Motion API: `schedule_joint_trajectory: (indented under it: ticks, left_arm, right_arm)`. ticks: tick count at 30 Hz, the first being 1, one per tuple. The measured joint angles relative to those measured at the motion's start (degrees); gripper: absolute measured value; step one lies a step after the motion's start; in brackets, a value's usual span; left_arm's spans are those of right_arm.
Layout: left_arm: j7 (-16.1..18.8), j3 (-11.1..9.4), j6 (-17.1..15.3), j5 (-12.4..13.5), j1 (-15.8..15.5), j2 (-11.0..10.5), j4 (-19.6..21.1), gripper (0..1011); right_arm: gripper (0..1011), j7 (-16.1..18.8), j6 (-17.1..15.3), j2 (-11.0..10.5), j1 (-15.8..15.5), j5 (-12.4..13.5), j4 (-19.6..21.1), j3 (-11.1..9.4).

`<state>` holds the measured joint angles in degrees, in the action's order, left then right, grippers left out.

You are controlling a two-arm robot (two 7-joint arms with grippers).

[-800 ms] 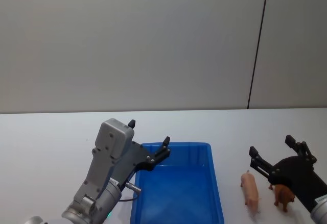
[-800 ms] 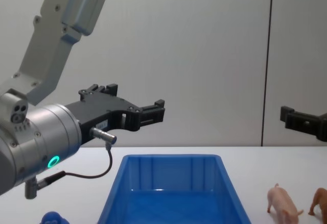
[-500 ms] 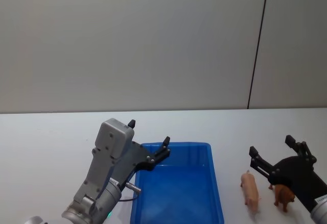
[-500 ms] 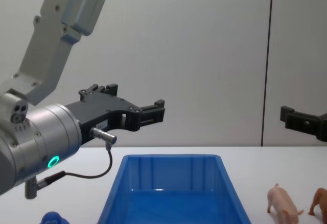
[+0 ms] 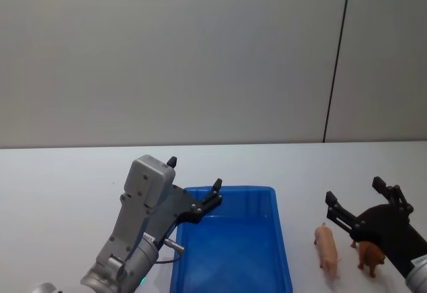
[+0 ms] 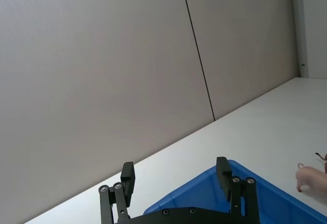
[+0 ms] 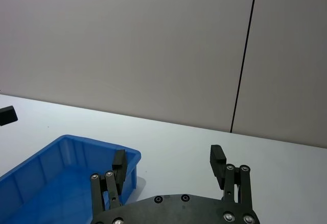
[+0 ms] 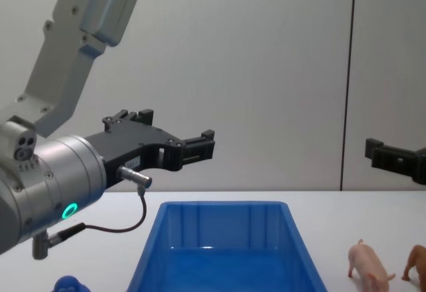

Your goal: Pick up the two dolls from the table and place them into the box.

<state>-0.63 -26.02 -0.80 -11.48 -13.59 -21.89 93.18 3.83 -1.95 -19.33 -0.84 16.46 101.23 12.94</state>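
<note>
Nothing has moved since the earlier frames: both arms and both figurines sit exactly as they did. The left end effector [image 5: 194, 173] hangs in the air over the 10 o'clock corner of the box [image 5: 230, 190], its two black fingers spread wide with nothing between them; the left wrist view shows the same gap between its fingers [image 6: 127, 172] and the blue rim beyond. The box rests on the white tabletop [image 5: 67, 179] at the middle of the head view, its inside bare as far as the views reach. At 3 o'clock from the box, apart from its wall, stands the pink pig [image 5: 327, 247], upright on its legs with its length running toward the robot. Just beside it, again at 3 o'clock, stands the brown animal [image 5: 369, 256], stockier and broader. The right end effector [image 5: 353, 191] is also spread open and holds nothing. In the head view its black body overlaps the brown animal's upper part, so contact cannot be ruled out there, though the chest view shows one of its fingers [image 8: 374, 149] well above the pig [image 8: 367, 267] and the brown animal [image 8: 416, 262]. A blue rounded object [image 8: 70, 284] lies on the tabletop at about 9 o'clock from the box, near the robot.
</note>
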Motion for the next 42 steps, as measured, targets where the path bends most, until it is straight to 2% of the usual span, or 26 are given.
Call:
schedule_joint_trajectory:
  ticks: [20, 33, 42]
  left_arm:
    - [0.00, 0.00, 0.00, 0.00, 0.00, 0.00, 0.00, 1001]
    - [0.00, 0.00, 0.00, 0.00, 0.00, 0.00, 0.00, 1001]
    - [0.00, 0.00, 0.00, 0.00, 0.00, 0.00, 0.00, 1001]
  right_arm:
    - [1001, -0.18, -0.35, -0.36, -0.15, 0.34, -0.30, -0.49]
    - [1001, -1.55, -3.86, -1.88, -1.12, 1.47, -1.81, -1.98]
    - [1001, -1.70, -5.10, -2.13, -1.62, 1.59, -4.00, -2.28]
